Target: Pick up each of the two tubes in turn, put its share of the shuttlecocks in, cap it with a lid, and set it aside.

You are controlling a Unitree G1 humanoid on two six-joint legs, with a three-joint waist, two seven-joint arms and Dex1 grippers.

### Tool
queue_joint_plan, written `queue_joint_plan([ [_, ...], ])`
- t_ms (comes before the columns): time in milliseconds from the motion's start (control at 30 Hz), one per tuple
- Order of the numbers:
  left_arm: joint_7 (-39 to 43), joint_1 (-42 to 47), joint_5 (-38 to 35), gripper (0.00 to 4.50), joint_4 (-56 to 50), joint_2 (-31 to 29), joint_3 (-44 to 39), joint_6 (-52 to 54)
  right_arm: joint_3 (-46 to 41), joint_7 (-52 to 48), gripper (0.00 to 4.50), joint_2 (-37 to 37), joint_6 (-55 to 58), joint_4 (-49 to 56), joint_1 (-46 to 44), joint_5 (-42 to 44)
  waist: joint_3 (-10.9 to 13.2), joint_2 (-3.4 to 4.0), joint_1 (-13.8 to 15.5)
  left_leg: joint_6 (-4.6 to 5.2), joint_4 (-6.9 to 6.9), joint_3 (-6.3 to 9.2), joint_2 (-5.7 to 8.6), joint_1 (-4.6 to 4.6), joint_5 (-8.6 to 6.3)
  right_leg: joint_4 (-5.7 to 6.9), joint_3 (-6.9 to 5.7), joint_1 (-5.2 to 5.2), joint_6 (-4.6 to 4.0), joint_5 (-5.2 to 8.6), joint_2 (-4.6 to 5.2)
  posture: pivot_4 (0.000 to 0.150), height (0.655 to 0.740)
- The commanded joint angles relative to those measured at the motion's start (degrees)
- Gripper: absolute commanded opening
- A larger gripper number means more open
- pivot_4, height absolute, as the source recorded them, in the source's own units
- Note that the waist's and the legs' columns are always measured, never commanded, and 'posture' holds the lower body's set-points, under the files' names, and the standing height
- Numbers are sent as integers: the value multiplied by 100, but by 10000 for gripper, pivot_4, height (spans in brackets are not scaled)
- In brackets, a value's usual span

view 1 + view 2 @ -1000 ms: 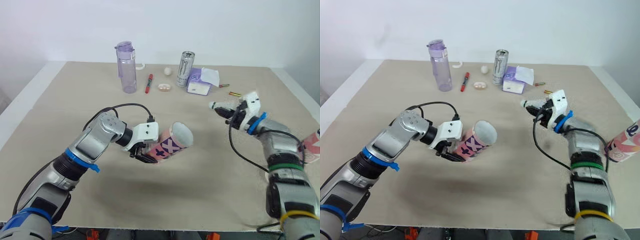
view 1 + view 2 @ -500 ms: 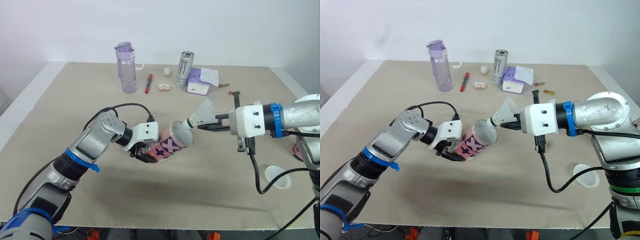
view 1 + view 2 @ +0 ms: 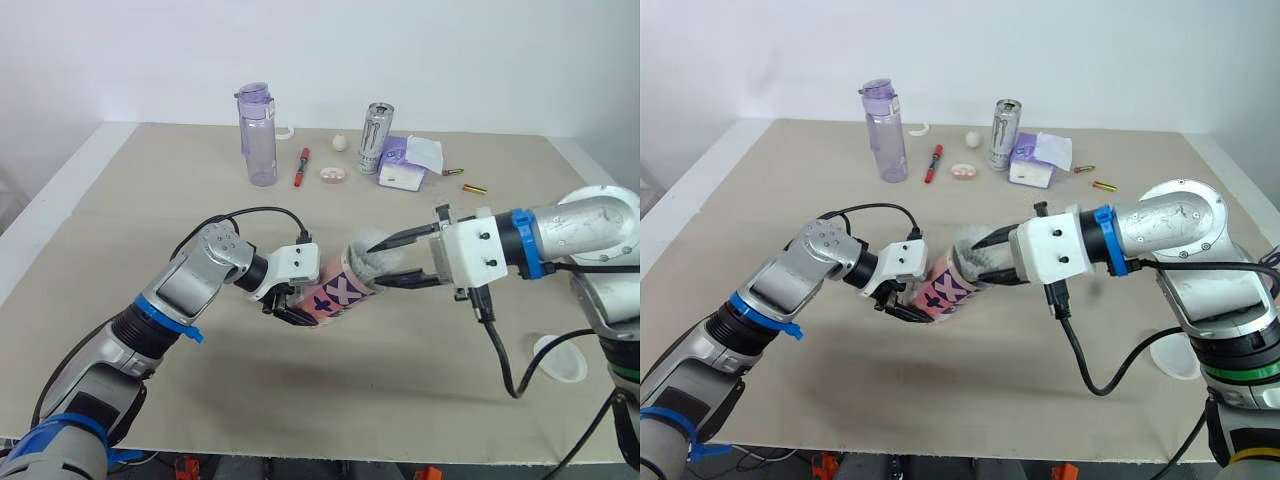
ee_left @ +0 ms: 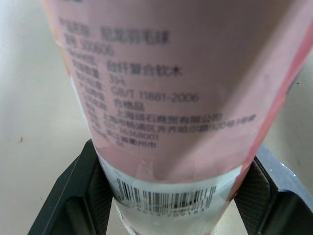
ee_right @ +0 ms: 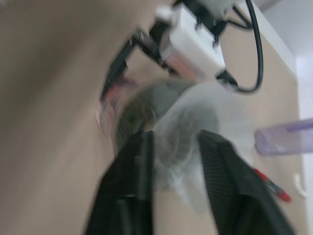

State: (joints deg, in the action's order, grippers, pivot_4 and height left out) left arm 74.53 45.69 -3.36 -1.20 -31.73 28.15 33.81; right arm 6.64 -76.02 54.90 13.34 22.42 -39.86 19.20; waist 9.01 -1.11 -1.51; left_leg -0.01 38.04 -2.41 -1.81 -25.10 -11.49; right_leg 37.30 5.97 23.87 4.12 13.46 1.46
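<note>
A pink tube (image 3: 335,290) hangs tilted just above the table, its open mouth facing my right side. My left gripper (image 3: 285,305) is shut on its lower end; in the left wrist view the black fingers (image 4: 80,196) press both sides of the tube (image 4: 166,88). My right gripper (image 3: 380,263) is at the tube's mouth with its fingers spread apart. A white shuttlecock (image 3: 368,250) sits blurred in the mouth, between those fingers. The right wrist view shows the shuttlecock's feathers (image 5: 188,127) between the two parted fingers, at the tube's rim.
A white lid (image 3: 560,357) lies on the table at the right. Along the back stand a purple bottle (image 3: 257,135), a red pen (image 3: 300,167), a drink can (image 3: 375,137) and a purple tissue box (image 3: 405,165). Small batteries (image 3: 470,187) lie behind my right arm.
My right arm swung in from the right with a shuttlecock and brought it to the tube's mouth. Its fingers have spread apart. The left arm kept the tube still.
</note>
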Motion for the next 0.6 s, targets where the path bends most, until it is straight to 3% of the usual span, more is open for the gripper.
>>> queue_joint_plan([
  [33,-12,43,59,29449,42,-24,53,-26,-595,285,36080,96,1389,393,-342,1139,0,-1,8,0,0,0,0,0,0,0,0,1,-3,-2,0,1500,7400],
  [67,-12,44,63,29449,47,-22,58,-33,-708,376,41116,114,1719,373,-380,1374,0,-1,9,0,0,1,-2,0,0,0,-1,0,-23,-14,0,1500,7400],
  [133,-7,64,65,29449,63,-3,70,-41,-886,355,44160,304,2178,144,-453,1581,0,-1,12,0,0,2,-2,0,0,0,-2,0,-23,-14,0,1500,7400],
  [267,8,134,66,29449,118,46,89,-83,-915,378,44160,506,2403,-285,-480,1459,1,-3,16,0,0,2,-3,0,0,0,-5,1,-28,-12,1,1500,7400],
  [367,21,199,61,29449,153,105,107,-95,-547,376,34193,463,2292,-326,-523,1186,1,-3,16,0,-1,0,-5,0,0,0,-8,3,-29,-10,-1,1500,7400],
  [400,21,214,63,29449,162,122,112,-92,-442,364,34193,413,2304,-275,-563,1175,1,-2,15,0,-1,0,-5,0,0,0,-8,4,-28,-9,0,1500,7400],
  [500,23,263,72,29449,224,173,112,-107,34,211,21374,287,2087,-229,-683,839,1,-2,18,0,-1,-2,-4,-3,0,0,-8,6,-24,-8,1,1500,7400],
  [533,22,271,71,29449,231,188,109,-110,230,126,20603,261,1938,-260,-696,660,1,-2,20,0,-1,-2,-4,-3,0,0,-8,7,-24,-8,0,1500,7400],
  [600,21,262,71,29449,227,205,110,-110,569,34,12379,148,1569,-416,-734,304,1,-2,30,0,0,-1,0,-5,0,0,-8,7,-23,-7,2,1500,7400],
])
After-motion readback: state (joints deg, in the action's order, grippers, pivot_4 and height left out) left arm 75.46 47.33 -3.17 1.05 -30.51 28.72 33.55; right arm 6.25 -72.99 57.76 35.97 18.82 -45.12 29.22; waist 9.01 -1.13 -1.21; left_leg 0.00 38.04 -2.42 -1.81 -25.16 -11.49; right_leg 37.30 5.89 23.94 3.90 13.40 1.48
